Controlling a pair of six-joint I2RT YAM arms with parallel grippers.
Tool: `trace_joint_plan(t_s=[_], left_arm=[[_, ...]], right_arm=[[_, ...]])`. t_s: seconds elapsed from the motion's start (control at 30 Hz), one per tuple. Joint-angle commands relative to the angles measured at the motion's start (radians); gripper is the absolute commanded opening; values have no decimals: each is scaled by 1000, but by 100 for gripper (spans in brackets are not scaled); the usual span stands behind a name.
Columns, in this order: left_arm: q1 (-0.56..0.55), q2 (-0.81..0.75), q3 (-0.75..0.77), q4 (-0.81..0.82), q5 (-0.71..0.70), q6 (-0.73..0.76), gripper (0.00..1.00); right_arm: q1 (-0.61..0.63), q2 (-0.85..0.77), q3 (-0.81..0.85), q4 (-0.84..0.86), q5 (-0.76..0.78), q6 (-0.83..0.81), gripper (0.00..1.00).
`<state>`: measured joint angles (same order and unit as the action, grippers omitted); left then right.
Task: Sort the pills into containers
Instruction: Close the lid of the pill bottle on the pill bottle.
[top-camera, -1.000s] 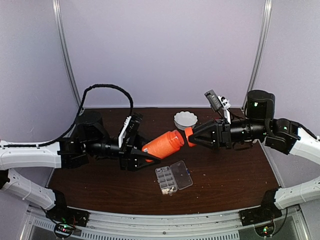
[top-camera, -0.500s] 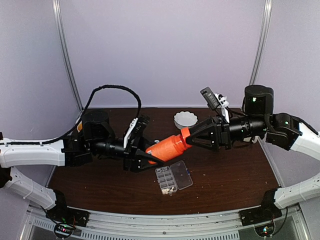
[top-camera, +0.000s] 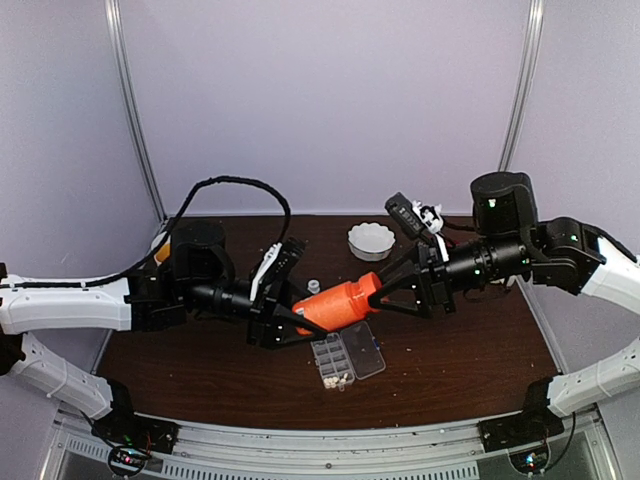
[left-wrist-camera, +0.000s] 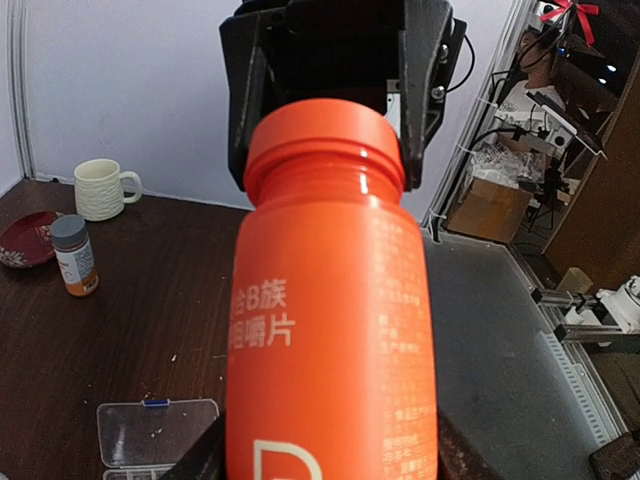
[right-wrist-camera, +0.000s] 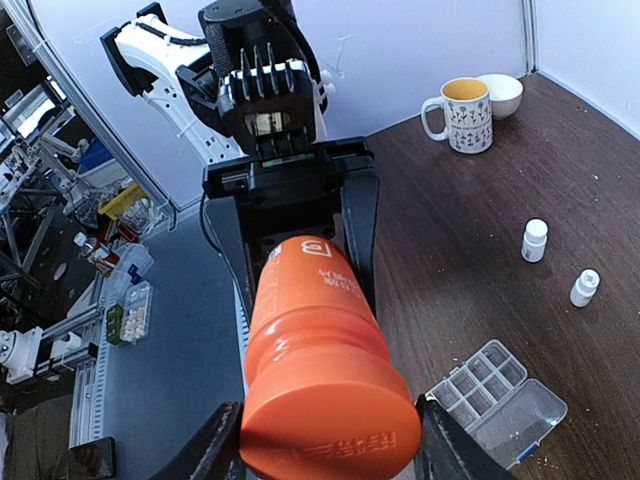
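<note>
A large orange bottle (top-camera: 335, 305) hangs tilted well above the table, between both arms. My left gripper (top-camera: 298, 318) is shut on its lower body (left-wrist-camera: 330, 330). My right gripper (top-camera: 385, 290) is shut on its orange cap (right-wrist-camera: 330, 425), with one finger (right-wrist-camera: 215, 450) on each side. The clear organiser box (top-camera: 347, 357) lies below the bottle with its lid open. Pale pills (top-camera: 335, 378) fill its near cells. The same box shows in the left wrist view (left-wrist-camera: 155, 432) and in the right wrist view (right-wrist-camera: 500, 392).
A white scalloped bowl (top-camera: 371, 240) sits at the back. Two tiny white bottles (right-wrist-camera: 535, 240) (right-wrist-camera: 584, 288) stand near the organiser. A mug (right-wrist-camera: 460, 100), a cream cup (left-wrist-camera: 105, 188), a red plate (left-wrist-camera: 25, 240) and a grey-capped bottle (left-wrist-camera: 75, 255) sit along the table's edges.
Both arms have moved inward and lower. The orange bottle has shifted down toward the organiser. A tiny white bottle behind it has come into view.
</note>
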<state>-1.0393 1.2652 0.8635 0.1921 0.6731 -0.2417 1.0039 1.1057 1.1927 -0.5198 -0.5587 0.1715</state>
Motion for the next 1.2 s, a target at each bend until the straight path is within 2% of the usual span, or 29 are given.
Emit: trace_joint_plan(t_s=[0.0,0.5,0.73,1.17], left_arm=[[5,-1,55,40,26,24,0],[6,-20,75,109,136,-35,0],[6,-43,89,108,151,-55,0],[7,-37,153,60,253,-96,0]], right_arm=[[12,13,28,-75,48,-52,39],[37,-38,-90,162,36,-64,36],[52,-38,-78,170,49,-69,35],[143,-9,-62,190,121,-284,34]])
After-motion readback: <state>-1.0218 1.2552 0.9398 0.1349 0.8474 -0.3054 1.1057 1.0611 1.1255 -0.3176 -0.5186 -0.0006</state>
